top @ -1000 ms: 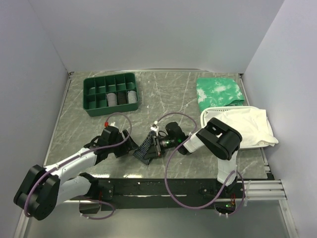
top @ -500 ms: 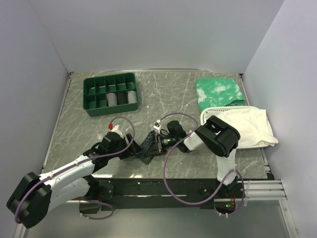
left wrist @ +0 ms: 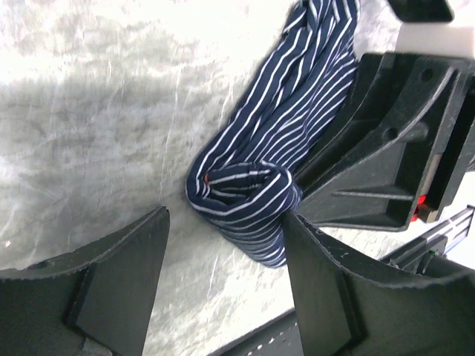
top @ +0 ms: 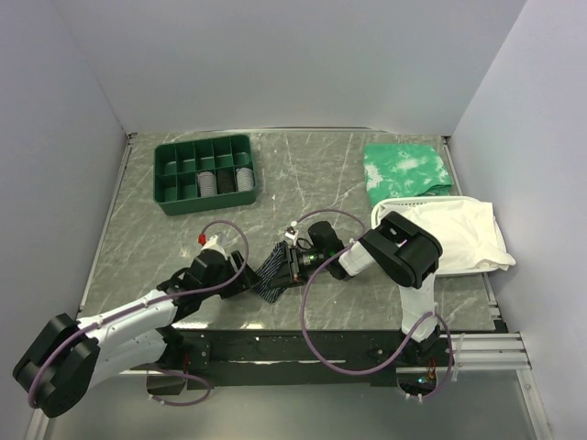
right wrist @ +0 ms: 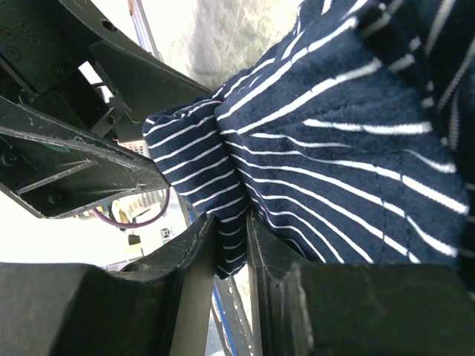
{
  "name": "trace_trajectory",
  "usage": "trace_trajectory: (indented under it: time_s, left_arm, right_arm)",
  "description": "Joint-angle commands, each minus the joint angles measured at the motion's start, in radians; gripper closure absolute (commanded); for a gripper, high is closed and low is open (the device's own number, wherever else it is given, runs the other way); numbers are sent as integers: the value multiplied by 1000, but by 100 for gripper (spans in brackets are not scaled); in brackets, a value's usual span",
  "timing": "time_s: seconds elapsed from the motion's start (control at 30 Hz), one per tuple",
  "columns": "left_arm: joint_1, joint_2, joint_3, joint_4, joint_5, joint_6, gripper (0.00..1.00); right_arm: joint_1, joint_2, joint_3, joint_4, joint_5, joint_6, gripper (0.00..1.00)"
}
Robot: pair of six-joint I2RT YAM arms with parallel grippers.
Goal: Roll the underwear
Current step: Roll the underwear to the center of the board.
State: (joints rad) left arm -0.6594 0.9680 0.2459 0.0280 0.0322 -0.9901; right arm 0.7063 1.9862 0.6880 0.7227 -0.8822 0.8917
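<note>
The underwear point(top: 271, 273) is a dark navy cloth with thin white stripes, bunched near the table's front edge between the two arms. In the left wrist view the underwear point(left wrist: 267, 170) is partly rolled, its rolled end just ahead of my open left gripper point(left wrist: 226, 259); its right finger touches the roll. My left gripper point(top: 246, 278) sits just left of the cloth. My right gripper point(top: 290, 267) is shut on the cloth's right edge; in the right wrist view the underwear point(right wrist: 326, 156) is pinched between the fingers of the right gripper point(right wrist: 234, 241).
A green compartment tray point(top: 204, 173) with a few rolled items stands at the back left. A green-and-white mottled cloth point(top: 407, 170) lies at the back right. A large white cloth point(top: 459, 234) in a basket sits at the right. The table's front edge point(top: 275, 323) is close.
My left arm stayed at the cloth's left end over the last second. The cloth got more bunched and shifted slightly right. My right gripper kept its hold.
</note>
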Motion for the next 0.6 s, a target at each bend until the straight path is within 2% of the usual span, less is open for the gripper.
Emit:
trace_trajectory:
  time_s: [0.0, 0.23, 0.33, 0.47, 0.57]
  left_arm:
    - [-9, 29, -19, 81, -63, -28, 31]
    - [-28, 113, -22, 151, -94, -62, 34]
    - [-42, 165, -22, 170, -104, -77, 38]
    - [-66, 233, -26, 170, -127, -107, 53]
    - [-74, 250, -20, 161, -135, -113, 60]
  right_arm:
    - [-7, 34, 10, -55, 58, -33, 71]
    - [-5, 17, 1, -37, 49, -33, 70]
    - [-5, 3, -14, 0, 31, -23, 68]
    - [-5, -33, -33, 32, 20, -20, 64]
    - [-5, -82, -50, 52, 17, -23, 53]
